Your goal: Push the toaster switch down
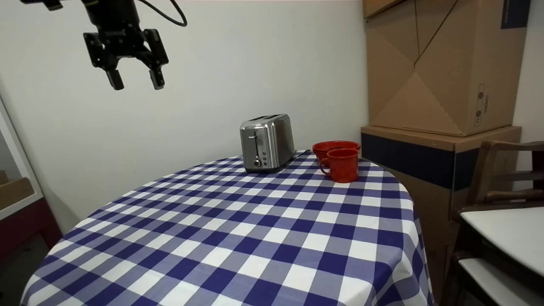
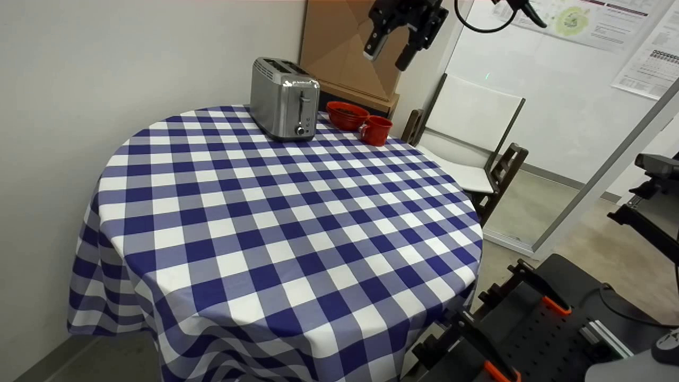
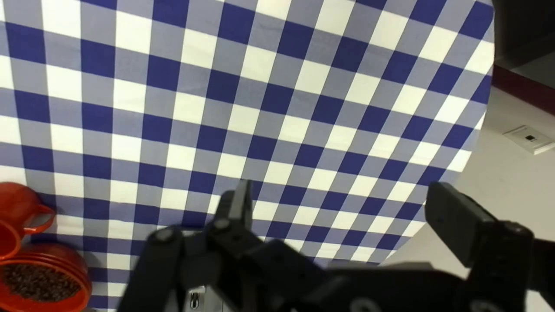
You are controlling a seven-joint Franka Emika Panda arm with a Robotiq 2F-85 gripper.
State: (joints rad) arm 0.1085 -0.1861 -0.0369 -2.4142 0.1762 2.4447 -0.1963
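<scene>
While hanging in mid-air, well above the level of the blue-and-white checked tablecloth (image 1: 229, 229), points downward with the black two-fingered gripper (image 1: 136, 81). Has the dark fingers (image 1: 157, 80) spread wide apart, with hold of nothing. In both exterior views, bears on the far part of the tablecloth, near the plain white wall (image 1: 212, 76), the upright silver metal two-slot toaster (image 1: 276, 146), apart from the gripper. Carries on the toaster's narrow front a small silver switch lever (image 2: 304, 98), set at the upper end of a vertical slit (image 2: 301, 113), with a round knob (image 2: 300, 130) below. Has beside the toaster a round red bowl (image 2: 347, 122) with dark brown bits (image 3: 39, 281) inside and, close to the bowl, a red cylindrical handled mug (image 2: 376, 132). Cannot tell whether touching. Shows beyond these, in an exterior view, brown cardboard boxes (image 2: 339, 48) and a dark-framed chair with a white back (image 2: 472, 116). In the wrist view, looks down on the tablecloth, past blurred gripper parts, with the mug and bowl at the lower left
</scene>
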